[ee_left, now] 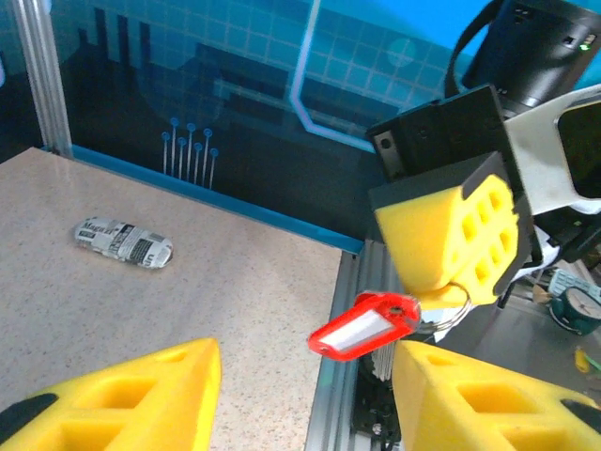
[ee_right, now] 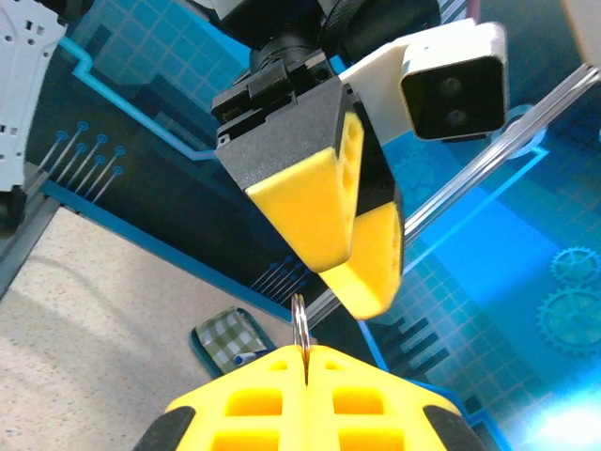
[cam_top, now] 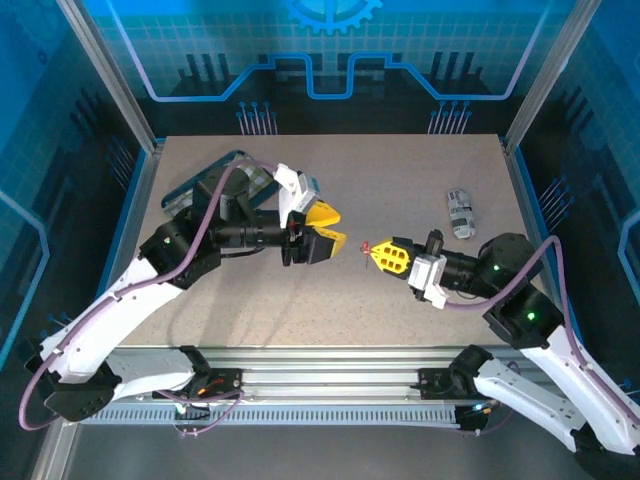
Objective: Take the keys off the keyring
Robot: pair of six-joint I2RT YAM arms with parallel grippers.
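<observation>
The keyring's red tag (ee_left: 364, 324) hangs in the air from a thin metal ring (ee_right: 300, 324). My right gripper (cam_top: 385, 256) is shut on that ring, which sticks up edge-on between its closed fingers (ee_right: 254, 404). The tag (cam_top: 367, 247) points toward my left gripper (cam_top: 328, 230), which is open, and it hangs just beyond the gap between the left gripper's yellow fingertips (ee_left: 122, 395). A grey ridged piece (ee_left: 384, 361) shows below the tag; I cannot tell whether it is a key. No key is clearly visible.
A newspaper-patterned cylinder (cam_top: 460, 213) lies on the table at the right, behind the right arm. A green checked pouch (ee_right: 230, 338) in a dark tray sits at the back left, under the left arm. Metal frame posts (cam_top: 110, 80) border the table.
</observation>
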